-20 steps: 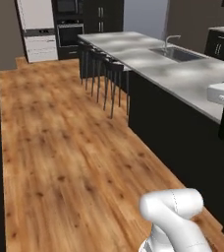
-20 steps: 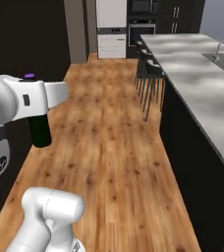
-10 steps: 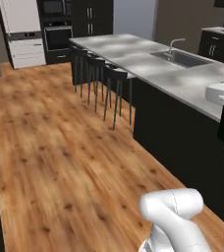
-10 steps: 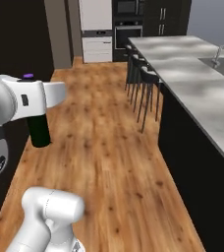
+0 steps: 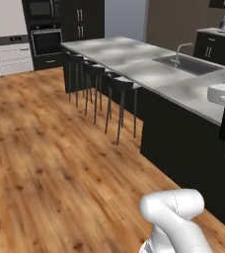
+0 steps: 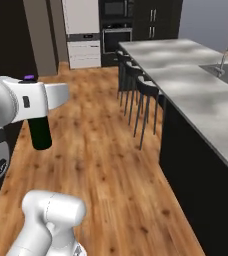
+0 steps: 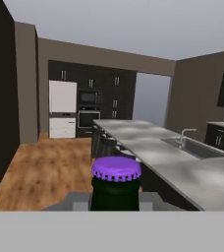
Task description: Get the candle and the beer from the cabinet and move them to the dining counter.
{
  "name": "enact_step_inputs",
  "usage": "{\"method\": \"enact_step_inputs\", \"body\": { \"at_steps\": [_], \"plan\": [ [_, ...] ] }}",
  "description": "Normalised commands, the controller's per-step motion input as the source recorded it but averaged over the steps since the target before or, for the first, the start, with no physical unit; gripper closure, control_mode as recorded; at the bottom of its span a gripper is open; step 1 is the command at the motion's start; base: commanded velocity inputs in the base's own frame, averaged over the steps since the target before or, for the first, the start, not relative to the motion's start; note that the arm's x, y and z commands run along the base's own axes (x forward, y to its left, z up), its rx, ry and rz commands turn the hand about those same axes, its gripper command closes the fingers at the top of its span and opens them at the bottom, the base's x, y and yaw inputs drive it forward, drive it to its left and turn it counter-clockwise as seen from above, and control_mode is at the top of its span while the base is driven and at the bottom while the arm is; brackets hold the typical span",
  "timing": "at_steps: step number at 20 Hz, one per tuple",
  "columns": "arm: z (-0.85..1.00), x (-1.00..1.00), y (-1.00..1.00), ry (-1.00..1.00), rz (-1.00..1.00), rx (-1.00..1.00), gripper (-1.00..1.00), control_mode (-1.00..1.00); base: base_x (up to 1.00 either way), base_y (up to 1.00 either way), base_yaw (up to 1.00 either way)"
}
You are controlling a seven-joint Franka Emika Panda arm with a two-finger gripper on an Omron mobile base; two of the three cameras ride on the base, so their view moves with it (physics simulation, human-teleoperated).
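Beer (image 6: 40, 134) clenched in claw (image 7: 115, 199); purple cap (image 7: 117, 169) close in hand view; right base view shows body.

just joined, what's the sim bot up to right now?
The white Franka arm is carrying the dark green-black glass beer bottle with a purple cap, which hangs upright from its gripper above the wooden floor. The large island with the grey-white marble top, steel sink and dark stools lies ahead to its right. No bottle or candle is visible on that top.
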Motion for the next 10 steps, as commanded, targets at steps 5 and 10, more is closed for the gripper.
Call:
{"method": "enact_step_inputs", "body": {
  "at_steps": [5, 10],
  "plan": [
    [0.0, 0.0, 0.0, 0.0, 0.0, 0.0, 1.0, 1.0, 1.0, 0.49, -0.12],
    [0.0, 0.0, 0.0, 0.0, 0.0, 0.0, 1.0, 1.0, 1.0, 0.46, -0.15]
  ]
}}
